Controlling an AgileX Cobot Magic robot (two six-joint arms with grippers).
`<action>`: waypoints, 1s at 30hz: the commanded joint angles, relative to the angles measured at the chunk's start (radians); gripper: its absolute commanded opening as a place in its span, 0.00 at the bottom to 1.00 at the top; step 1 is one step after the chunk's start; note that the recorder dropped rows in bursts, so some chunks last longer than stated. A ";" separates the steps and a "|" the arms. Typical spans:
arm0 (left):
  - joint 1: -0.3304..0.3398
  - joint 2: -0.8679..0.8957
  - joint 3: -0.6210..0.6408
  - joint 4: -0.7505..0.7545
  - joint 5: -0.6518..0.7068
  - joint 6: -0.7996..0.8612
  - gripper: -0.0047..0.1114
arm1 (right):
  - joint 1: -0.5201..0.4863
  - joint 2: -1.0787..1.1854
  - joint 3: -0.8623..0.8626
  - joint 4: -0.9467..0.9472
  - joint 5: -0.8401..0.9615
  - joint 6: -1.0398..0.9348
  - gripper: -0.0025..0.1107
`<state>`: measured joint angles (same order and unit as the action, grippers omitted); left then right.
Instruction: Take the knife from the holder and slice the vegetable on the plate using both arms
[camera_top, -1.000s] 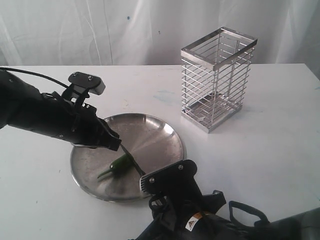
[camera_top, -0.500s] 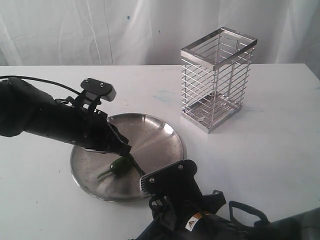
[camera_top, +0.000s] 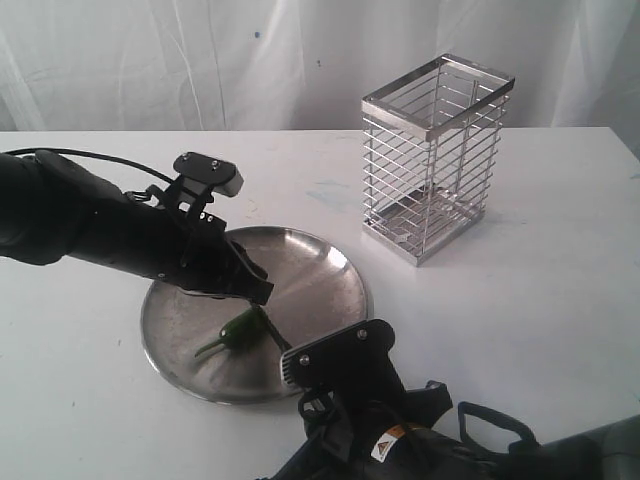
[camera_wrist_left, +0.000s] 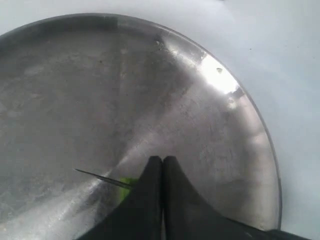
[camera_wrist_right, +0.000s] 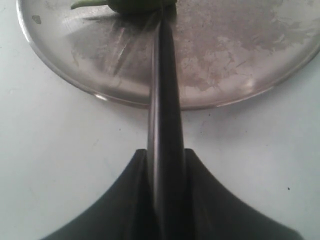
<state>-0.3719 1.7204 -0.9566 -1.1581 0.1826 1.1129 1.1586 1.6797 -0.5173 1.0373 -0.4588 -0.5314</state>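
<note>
On the plate (camera_top: 320, 262), the right pincer (camera_wrist_right: 166, 165) grips the knife (camera_wrist_right: 164, 90) against the vegetable (camera_top: 240, 329); left pincer (camera_wrist_left: 162, 165) clenched.

Vegetable (camera_top: 238, 330) on the plate (camera_top: 320, 265), just below and before the left gripper (camera_top: 258, 291). Knife (camera_wrist_right: 164, 100) out ahead of the right gripper (camera_wrist_right: 165, 165), over the plate rim, reaching the vegetable. Holder (camera_top: 434, 155) well beyond both, on the table (camera_top: 560, 260).

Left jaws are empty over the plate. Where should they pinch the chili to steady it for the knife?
Probably the chili body on the stem side, away from the knife blade crossing its other end. Come from above with the left gripper: the chili lies flat on the plate.
</note>
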 joint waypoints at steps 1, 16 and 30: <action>-0.003 0.026 -0.004 -0.015 0.011 0.009 0.04 | -0.005 -0.001 -0.008 0.008 -0.016 -0.008 0.02; -0.003 0.032 -0.004 -0.020 0.010 0.009 0.04 | -0.005 -0.001 -0.008 0.029 -0.021 -0.008 0.02; -0.003 0.032 -0.004 -0.020 0.000 0.013 0.04 | -0.003 -0.006 -0.008 -0.003 -0.036 -0.008 0.02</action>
<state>-0.3719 1.7526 -0.9566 -1.1619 0.1703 1.1187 1.1586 1.6797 -0.5173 1.0500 -0.4805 -0.5314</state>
